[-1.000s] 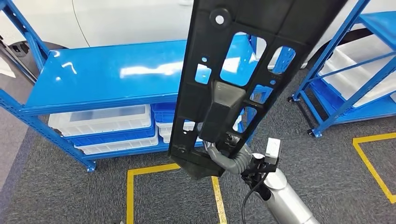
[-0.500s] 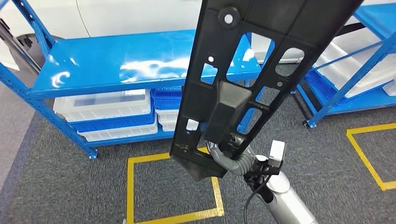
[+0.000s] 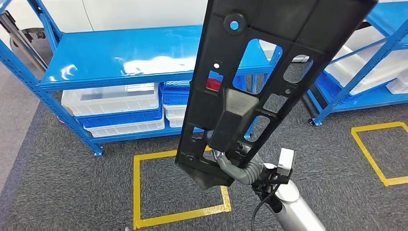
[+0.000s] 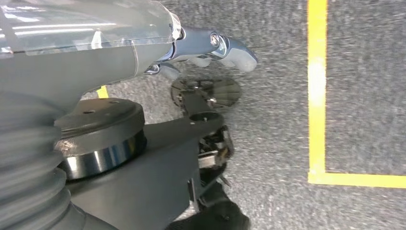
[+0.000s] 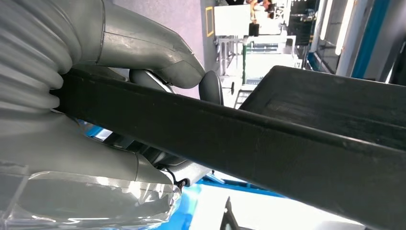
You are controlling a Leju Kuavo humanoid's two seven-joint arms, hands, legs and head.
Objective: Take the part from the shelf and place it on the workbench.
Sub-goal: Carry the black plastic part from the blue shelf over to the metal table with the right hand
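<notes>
Black plastic part (image 3: 250, 82) was off shelf (image 3: 130, 57), clamped at lower end by right hand (image 3: 235, 163); thumb (image 5: 158, 52) pressed on one face, fingers behind. Long axis ran up and away from hand, leaning right. Left hand (image 4: 210, 45) hung low over floor; open and empty. Desk unseen.

Part (image 3: 269, 57) upright in front, shelf (image 3: 125, 55) behind w/ bins (image 3: 113, 101) below, 2nd rack (image 3: 365, 72) right.
</notes>
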